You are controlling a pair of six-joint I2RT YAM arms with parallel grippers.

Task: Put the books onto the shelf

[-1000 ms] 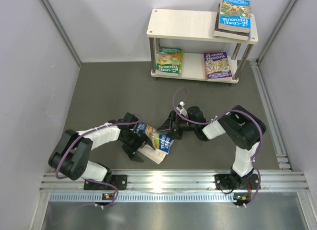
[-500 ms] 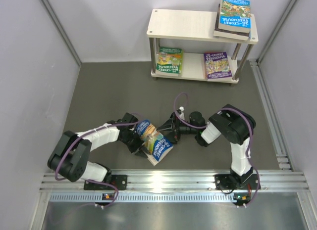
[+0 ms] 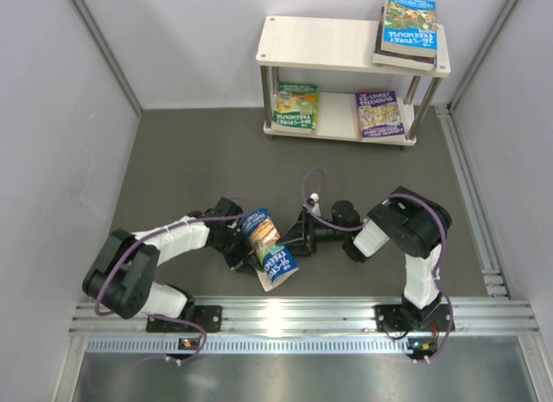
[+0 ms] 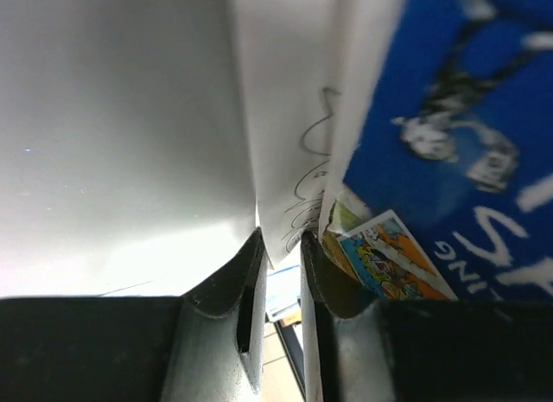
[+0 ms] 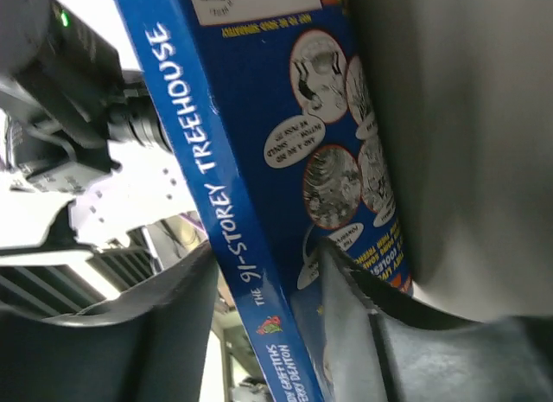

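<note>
The left gripper (image 4: 281, 238) is pinched shut on the white inner leaves of the blue book (image 3: 266, 242), and the cover splays off to one side of its fingers. The right gripper (image 5: 266, 251) straddles the same book at the spine, which reads "The 91-Storey Treehouse". One finger lies beside the spine and the other against the back cover, but I cannot tell whether they are pressing on it. Both arms reach in low over the dark grey table (image 3: 190, 160) and meet at the book near the front edge, well apart from the shelf (image 3: 346, 43). The shelf stands at the back against the wall. On the right end of its top board lies a dark book (image 3: 402, 58) with another blue-covered book (image 3: 410, 22) flat on top of it. On the lower board a green book (image 3: 295, 106) lies to the left and a purple book (image 3: 378, 112) to the right, with a gap between them.
</note>
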